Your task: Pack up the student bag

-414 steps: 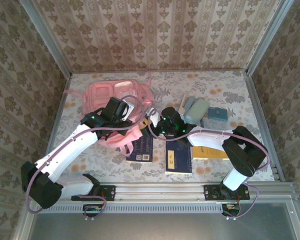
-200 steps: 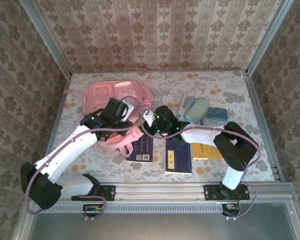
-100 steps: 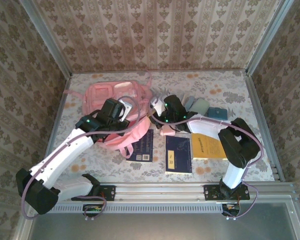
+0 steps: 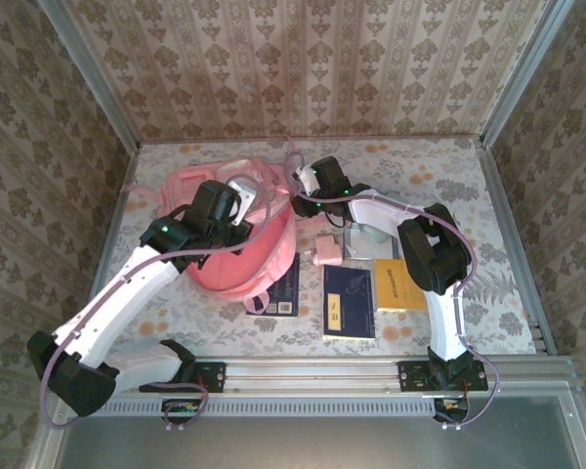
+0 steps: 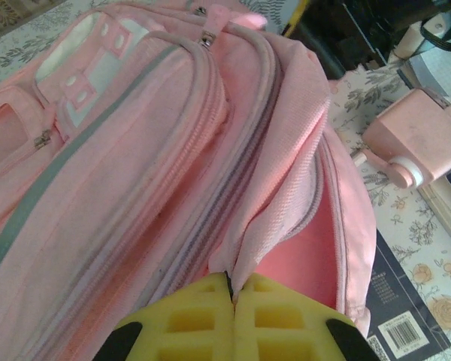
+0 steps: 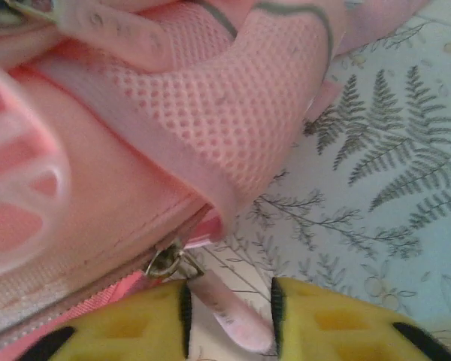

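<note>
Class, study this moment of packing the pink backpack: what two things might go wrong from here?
1. The left fingers pinch just a thin fabric edge of the student bag; it may slip free, and the opening would collapse.
2. The zip pull lies loose between the parted right fingers; closing off-target could miss it.

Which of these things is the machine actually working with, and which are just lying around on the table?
In the job: student bag, left gripper pinching its opening edge, right gripper at its zip pull.
Lying about: navy book, another navy book partly under the bag, yellow book, small pink box.
</note>
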Tool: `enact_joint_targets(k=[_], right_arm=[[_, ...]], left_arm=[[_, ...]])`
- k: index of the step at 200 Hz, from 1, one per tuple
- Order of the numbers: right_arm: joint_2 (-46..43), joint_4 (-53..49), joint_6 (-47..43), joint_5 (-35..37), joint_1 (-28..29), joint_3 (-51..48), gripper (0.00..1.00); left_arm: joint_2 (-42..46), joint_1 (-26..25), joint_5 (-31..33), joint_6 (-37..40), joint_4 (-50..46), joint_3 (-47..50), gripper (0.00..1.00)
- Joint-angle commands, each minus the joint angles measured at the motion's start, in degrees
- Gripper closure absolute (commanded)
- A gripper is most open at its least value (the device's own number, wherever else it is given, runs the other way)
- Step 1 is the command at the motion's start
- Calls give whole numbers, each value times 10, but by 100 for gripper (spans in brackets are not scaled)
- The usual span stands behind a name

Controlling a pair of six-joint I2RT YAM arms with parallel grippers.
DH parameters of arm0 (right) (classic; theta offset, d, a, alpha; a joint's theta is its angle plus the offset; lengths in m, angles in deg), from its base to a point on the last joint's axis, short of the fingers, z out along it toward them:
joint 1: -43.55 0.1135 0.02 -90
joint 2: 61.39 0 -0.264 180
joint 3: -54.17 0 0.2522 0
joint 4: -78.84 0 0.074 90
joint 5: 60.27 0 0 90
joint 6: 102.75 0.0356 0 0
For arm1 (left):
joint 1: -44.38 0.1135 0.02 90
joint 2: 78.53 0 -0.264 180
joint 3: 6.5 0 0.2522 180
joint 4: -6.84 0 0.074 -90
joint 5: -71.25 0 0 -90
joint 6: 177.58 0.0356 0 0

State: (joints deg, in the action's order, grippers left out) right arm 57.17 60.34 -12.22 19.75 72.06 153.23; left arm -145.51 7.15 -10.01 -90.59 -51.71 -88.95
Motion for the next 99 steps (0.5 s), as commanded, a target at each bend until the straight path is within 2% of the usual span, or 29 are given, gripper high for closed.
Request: enact_joint_targets(k=[1,16,32,47,78,92,99], right_arm=[[-60,35,15,48,-2,-33,54],[-113,58,16,74,0,-76,52],[-176,90,19,97,1,-133,55],[-217,69,49,131,1,-156,58],[-253,-92,97,182,13,-117,59],[-273,-82,77,187,27,-139,62],[-292,-46,62,166,33,-171,64]], left_arm=[[-26,29,-5,-14,18,-48,100],[-52,64,-33,-27,22,-72,100],[-76,105,-74,-47,25,-97,100],[-99,148,-122,-77,26,-120,100],[-137,189,-188,-137,64,-150,100],[-171,190,-185,-126,64,-178,100],[-193,190,-186,-121,50,-205,100]])
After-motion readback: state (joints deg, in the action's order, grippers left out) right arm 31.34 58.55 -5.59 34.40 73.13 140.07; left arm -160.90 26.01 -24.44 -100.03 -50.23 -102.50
